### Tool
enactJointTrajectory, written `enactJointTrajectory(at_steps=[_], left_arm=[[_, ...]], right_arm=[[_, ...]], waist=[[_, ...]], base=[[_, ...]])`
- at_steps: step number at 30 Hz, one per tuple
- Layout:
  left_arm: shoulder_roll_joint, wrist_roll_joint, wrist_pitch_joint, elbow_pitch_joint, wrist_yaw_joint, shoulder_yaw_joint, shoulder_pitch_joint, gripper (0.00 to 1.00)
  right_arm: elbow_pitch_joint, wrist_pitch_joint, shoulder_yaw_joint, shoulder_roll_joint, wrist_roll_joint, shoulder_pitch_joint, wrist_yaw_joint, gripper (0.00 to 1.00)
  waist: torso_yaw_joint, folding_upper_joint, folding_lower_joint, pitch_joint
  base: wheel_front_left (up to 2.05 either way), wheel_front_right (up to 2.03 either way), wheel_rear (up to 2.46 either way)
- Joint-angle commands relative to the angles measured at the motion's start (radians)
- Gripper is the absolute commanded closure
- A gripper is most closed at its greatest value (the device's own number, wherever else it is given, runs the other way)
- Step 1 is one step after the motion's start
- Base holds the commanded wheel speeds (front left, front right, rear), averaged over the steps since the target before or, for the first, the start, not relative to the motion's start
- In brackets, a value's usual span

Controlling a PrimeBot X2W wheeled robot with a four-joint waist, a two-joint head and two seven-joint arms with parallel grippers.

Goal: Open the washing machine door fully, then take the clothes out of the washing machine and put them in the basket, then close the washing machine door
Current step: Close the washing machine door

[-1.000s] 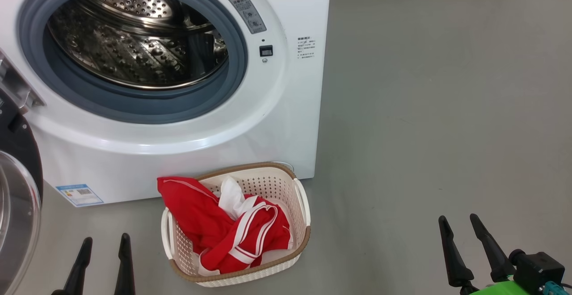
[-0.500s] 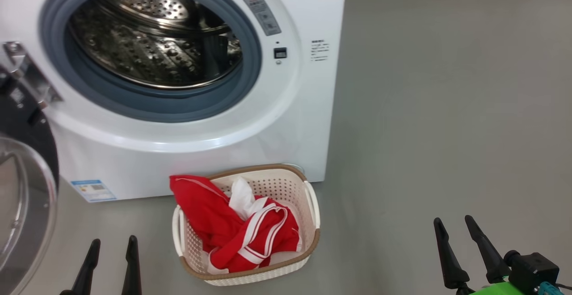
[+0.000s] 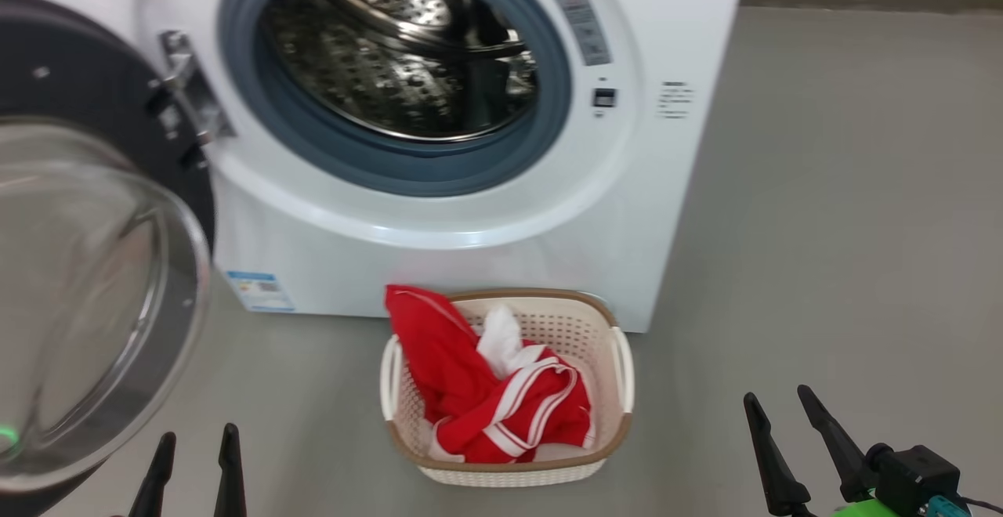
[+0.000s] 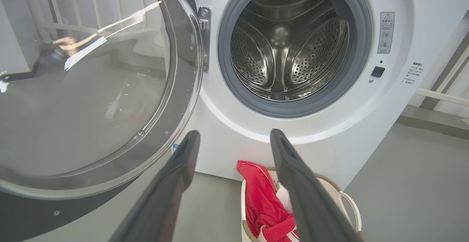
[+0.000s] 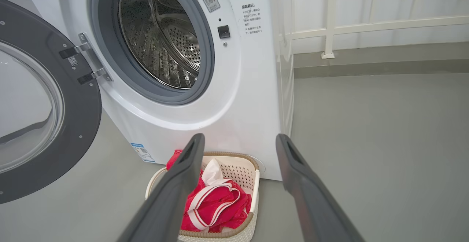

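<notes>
Laundry room, mid-chore: the washing machine [image 3: 439, 266] stands on the grey floor [image 3: 823, 227] with its mouth uncovered. The washing machine door [image 3: 86, 282], a black ring around a bulging clear window, hangs swung out to the left on its metal hinge [image 3: 188, 94]. Its glass bowl faces the near side. Inside the grey-blue rubber ring [image 3: 423, 176], the steel drum [image 3: 407, 55] shows its perforated walls and raised ribs.

The clothes [image 3: 486, 399], red fabric with white panels and white stripe trim, lie heaped in the basket [image 3: 509, 474], with one red fold draped over its far-left rim. The cream basket with its brown rim sits on the floor just in front of the machine's lower right corner. Whether it touches the white panel cannot be told. A small blue sticker [image 3: 261, 291] marks the lower left of that panel.

At the near left, below the open door, the left claw [image 3: 197, 431] hovers with its two dark fingers spread apart and nothing between them. At the near right, well apart from the basket, the right claw [image 3: 778, 392] is spread just as wide and is also empty. A black block [image 3: 913, 478] sits at its wrist. To the right of the machine, a white railing [image 5: 329, 25] runs along the far wall.
</notes>
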Motion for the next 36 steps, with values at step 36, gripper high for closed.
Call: enactJointTrajectory(at_steps=[36], left_arm=[[0.006,-0.099,-0.005,-0.074,0.098,0.012,0.069,0.0]], right_arm=[[0.055,-0.006,0.195,-0.07,0.034,-0.152,0.007,0.0]], waist=[[0.322,0.0,0.0,-0.011]], base=[[0.0,0.0,0.0]])
